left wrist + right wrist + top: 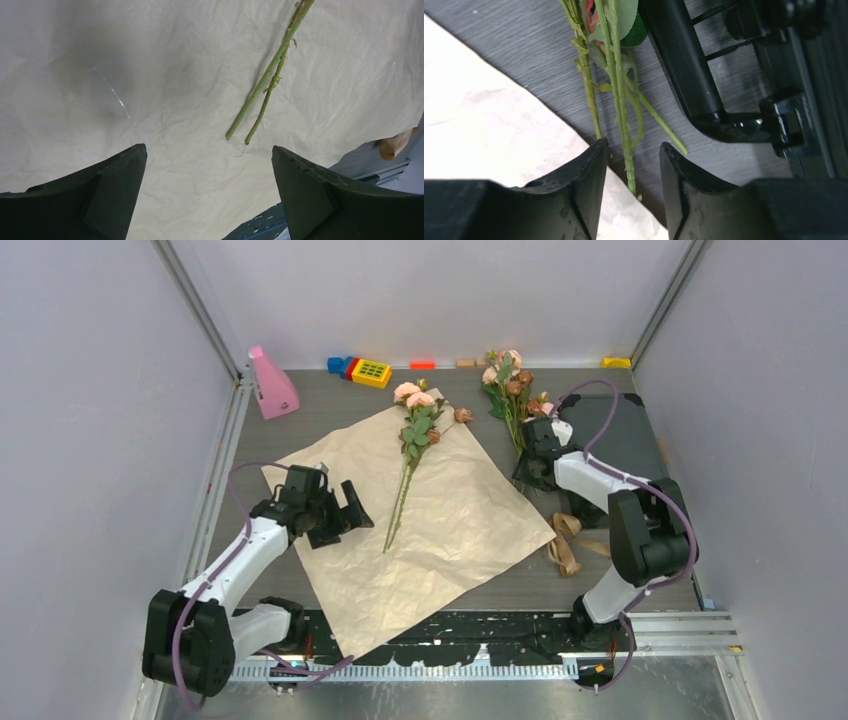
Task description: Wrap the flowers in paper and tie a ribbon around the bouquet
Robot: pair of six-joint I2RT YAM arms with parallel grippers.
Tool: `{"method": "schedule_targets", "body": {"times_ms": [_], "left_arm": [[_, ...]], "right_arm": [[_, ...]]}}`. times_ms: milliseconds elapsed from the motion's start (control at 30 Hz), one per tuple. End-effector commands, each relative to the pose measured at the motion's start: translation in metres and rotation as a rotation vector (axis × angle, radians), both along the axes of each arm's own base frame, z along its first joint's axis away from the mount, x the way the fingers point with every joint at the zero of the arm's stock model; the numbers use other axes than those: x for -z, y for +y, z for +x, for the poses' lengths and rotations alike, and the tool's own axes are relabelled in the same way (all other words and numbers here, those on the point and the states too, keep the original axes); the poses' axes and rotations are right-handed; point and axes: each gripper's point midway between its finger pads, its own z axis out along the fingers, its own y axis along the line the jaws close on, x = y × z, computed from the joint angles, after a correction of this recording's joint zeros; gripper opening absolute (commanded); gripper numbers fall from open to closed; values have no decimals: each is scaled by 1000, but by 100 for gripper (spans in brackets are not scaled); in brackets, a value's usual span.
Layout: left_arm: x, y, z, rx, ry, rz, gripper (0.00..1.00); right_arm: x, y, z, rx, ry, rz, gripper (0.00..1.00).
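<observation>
From above: grey wood-grain bench (300, 435), boxed in by pale lilac walls on three sides, with metal posts at the far corners. Spread slantwise across the middle, pale face up, crinkled: paper (440, 530), one corner hanging past the near edge. Laid on it, heads toward the far edge and stems running down toward the centre: pink flowers (417, 425). Off the sheet, near the far right corner: second bunch (510, 385), pink and brownish-red heads. Heaped by the right edge of the sheet, on bare bench: ribbon (565, 540). Along the far edge: pink cone-shaped toy (270, 385), yellow block (371, 372) and small coloured pieces. At the right edge: dark flat tray (625, 435). Over the sheet's left part: left gripper (345, 515). At the stem ends of the second bunch: right gripper (530, 465).

From the left wrist: fingers (100, 195) spread wide, released, nothing between them. Below, only creased pale sheet and two thin green stem ends (260, 95). At the right border, a tan loop of satin past the sheet's rim.

From the right wrist: jaws about half parted, low over bench and sheet corner. In the gap, one green stem (628, 165), with space showing on both sides, so not clenched. Beside the stems: black frame (684, 65).
</observation>
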Motion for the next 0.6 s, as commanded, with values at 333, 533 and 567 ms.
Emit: {"method": "schedule_targets", "body": {"times_ms": [333, 533, 567], "left_arm": [[-10, -5, 8, 40, -66, -18, 100], [-8, -4, 6, 41, -62, -14, 100], [-8, -4, 6, 41, -61, -14, 100]], "right_arm": [[-69, -35, 68, -62, -220, -287, 4], [-164, -53, 107, -195, -565, -597, 1], [-180, -54, 111, -201, -613, -634, 1]]}}
